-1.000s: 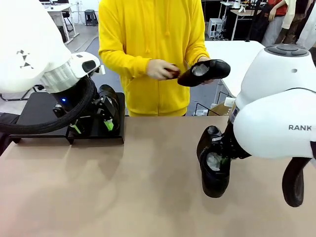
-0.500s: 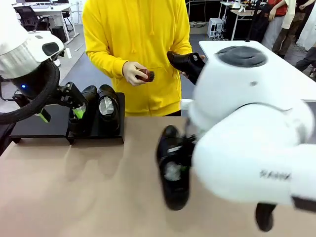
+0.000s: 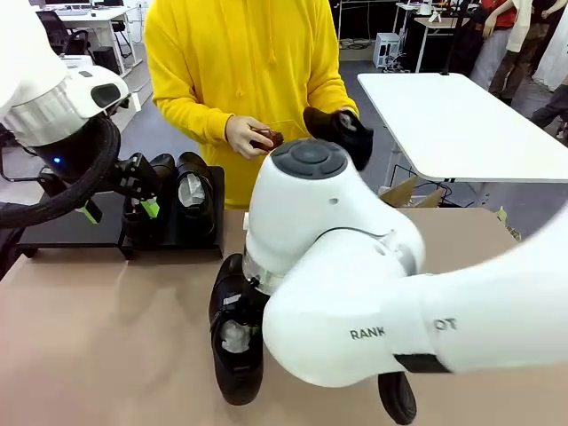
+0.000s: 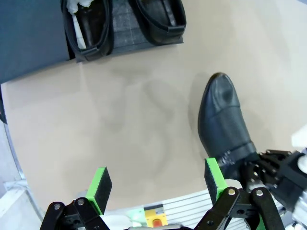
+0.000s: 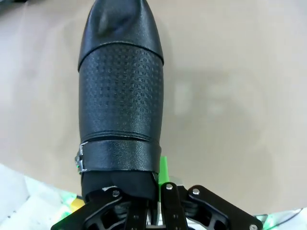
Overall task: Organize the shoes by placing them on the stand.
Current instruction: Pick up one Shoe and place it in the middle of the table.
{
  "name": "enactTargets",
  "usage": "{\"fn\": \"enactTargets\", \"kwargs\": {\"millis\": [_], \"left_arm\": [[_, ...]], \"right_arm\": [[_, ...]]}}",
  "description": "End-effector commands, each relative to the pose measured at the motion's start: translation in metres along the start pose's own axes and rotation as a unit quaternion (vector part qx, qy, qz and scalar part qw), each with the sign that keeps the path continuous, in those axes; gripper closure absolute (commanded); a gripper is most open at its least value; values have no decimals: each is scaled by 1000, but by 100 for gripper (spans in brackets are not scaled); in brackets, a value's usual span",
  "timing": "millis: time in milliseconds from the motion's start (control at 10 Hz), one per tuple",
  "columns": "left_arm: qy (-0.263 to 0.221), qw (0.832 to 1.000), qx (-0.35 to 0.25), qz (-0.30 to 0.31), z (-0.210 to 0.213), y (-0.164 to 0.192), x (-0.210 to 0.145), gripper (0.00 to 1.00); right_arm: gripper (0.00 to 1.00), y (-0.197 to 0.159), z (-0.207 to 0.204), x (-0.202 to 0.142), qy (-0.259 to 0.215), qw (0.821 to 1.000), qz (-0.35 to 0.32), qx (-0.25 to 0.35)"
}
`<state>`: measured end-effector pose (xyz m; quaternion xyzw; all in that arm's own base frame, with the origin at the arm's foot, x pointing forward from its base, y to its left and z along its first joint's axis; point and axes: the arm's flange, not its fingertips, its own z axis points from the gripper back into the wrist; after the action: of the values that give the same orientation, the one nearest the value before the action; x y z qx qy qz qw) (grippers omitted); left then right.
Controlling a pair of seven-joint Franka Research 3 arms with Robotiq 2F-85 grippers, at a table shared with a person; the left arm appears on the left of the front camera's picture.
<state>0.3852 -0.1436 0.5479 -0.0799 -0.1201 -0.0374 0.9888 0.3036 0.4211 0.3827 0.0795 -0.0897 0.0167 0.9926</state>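
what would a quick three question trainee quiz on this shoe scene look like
1. How many shoes sit on the stand?
2. True or false: the left hand is open and holds nothing.
3. The right hand is shut on: A a brush, B a shoe, C nothing.
Key: 1 two; 2 true; 3 B.
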Motion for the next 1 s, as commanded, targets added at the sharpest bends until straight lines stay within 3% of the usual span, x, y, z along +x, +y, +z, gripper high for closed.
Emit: {"fn": "enactTargets", "kwargs": {"millis": [0,200,700,800,900], "left_arm": [[-5,1000,0,3,3,1,2,0],[-5,1000,0,3,3,1,2,0],[-5,1000,0,3,3,1,2,0],[-5,1000,0,3,3,1,2,0],[-5,1000,0,3,3,1,2,0]], "right_arm": [[100,36,-31,21,-3,999,-44,5],[100,51,-44,16,15,999,-45,10],[13,49,-40,9,27,998,-61,12],[0,43,-29,4,36,997,-69,20],[0,37,-18,-3,41,996,-77,19]]}}
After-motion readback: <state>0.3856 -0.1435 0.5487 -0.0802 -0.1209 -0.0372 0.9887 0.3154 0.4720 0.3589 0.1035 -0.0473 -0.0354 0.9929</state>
